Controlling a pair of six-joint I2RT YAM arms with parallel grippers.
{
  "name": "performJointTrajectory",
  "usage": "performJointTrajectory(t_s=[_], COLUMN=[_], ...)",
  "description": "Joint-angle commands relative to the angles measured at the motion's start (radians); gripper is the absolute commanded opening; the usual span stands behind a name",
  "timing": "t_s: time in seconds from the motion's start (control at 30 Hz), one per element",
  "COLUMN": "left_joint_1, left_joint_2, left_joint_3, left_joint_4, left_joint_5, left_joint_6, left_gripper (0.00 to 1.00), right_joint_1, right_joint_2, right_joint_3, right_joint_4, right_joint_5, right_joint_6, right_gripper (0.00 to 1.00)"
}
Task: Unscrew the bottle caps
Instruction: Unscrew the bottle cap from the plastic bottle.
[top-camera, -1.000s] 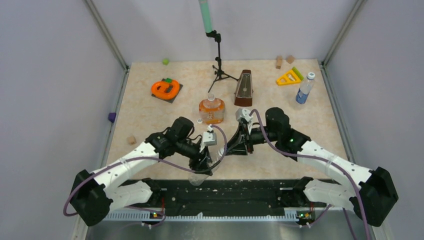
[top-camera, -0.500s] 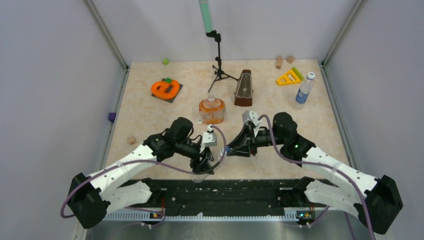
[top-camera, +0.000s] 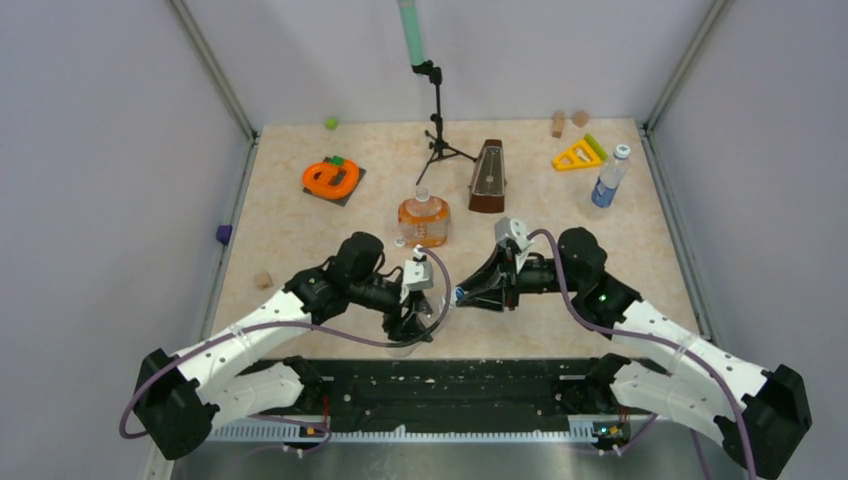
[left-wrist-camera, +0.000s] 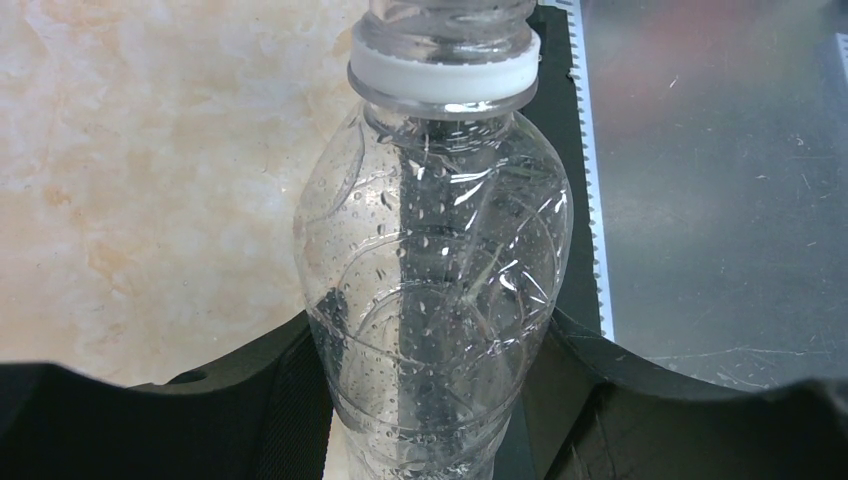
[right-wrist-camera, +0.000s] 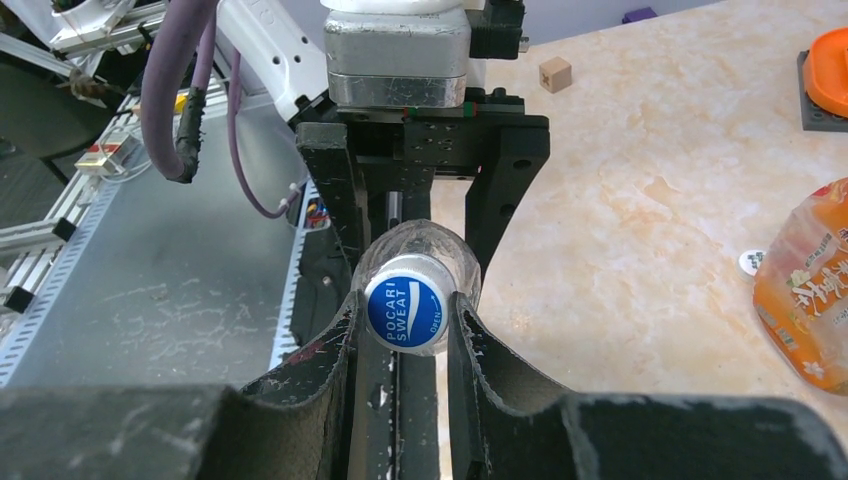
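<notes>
At the near edge of the table (top-camera: 300, 230), over the black rail (top-camera: 500, 385), the left gripper (left-wrist-camera: 430, 335) was closed on the lower body of the clear bottle (left-wrist-camera: 435, 270), one finger pressed to each side. The bottle was tilted neck up, pointing to the robot's right across the gap between the arms. Its white neck ring (left-wrist-camera: 443, 75) was visible, but the threads above were cut off by the frame. The left arm reached forward and inward, bent at the elbow. The right arm mirrored it, with the wrist turned back toward the left. The right gripper (right-wrist-camera: 400, 335) was clamped on the blue cap (right-wrist-camera: 405, 313), its fingers touching the cap's rim on both sides. Whether the cap was seated on the neck could not be determined. Open table lay to the right of the right arm. Just beyond the grippers stood the orange bottle (top-camera: 424, 220), with a loose white cap (top-camera: 399, 241) beside it. Behind it stood the metronome (top-camera: 488, 177), and the blue-label bottle (top-camera: 608, 180) stood upright near the far right edge
</notes>
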Motion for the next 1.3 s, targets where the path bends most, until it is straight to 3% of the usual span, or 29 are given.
performJointTrajectory(t_s=[0.0, 0.17, 0.33, 0.57, 0.7, 0.77, 0.87, 1.13, 1.27], left_joint_1=[0.009, 0.009, 0.009, 0.009, 0.009, 0.009, 0.009, 0.009, 0.009], left_joint_2=[-0.023, -0.037, -0.11, -0.221, -0.286, -0.33, -0.407, -0.6, -0.65], left_joint_3=[0.026, 0.016, -0.041, -0.124, -0.148, -0.167, -0.209, -0.316, -0.338], left_joint_4=[0.108, 0.115, 0.19, 0.275, 0.288, 0.312, 0.361, 0.453, 0.464], left_joint_5=[-0.014, -0.077, -0.268, -0.457, -0.579, -0.603, -0.649, -0.815, -0.883], left_joint_6=[-0.029, -0.037, -0.079, -0.107, -0.129, -0.126, -0.134, -0.151, -0.16], left_gripper=[0.0, 0.0, 0.0, 0.0, 0.0, 0.0, 0.0, 0.0, 0.0], right_joint_1=[0.02, 0.02, 0.02, 0.019, 0.019, 0.019, 0.019, 0.019, 0.018], right_joint_2=[-0.034, -0.047, -0.085, -0.126, -0.125, -0.107, -0.071, 0.066, 0.193], right_joint_3=[-0.01, -0.008, -0.008, -0.01, -0.003, 0.026, 0.05, 0.059, 0.093], right_joint_4=[0.023, 0.022, 0.022, 0.034, -0.032, -0.121, -0.187, -0.227, -0.218], right_joint_5=[-0.084, -0.036, 0.125, 0.196, 0.389, 0.571, 0.707, 0.865, 0.858], right_joint_6=[0.025, 0.035, 0.074, 0.107, 0.135, 0.163, 0.182, 0.28, 0.312], right_gripper=[0.0, 0.0, 0.0, 0.0, 0.0, 0.0, 0.0, 0.0, 0.0])
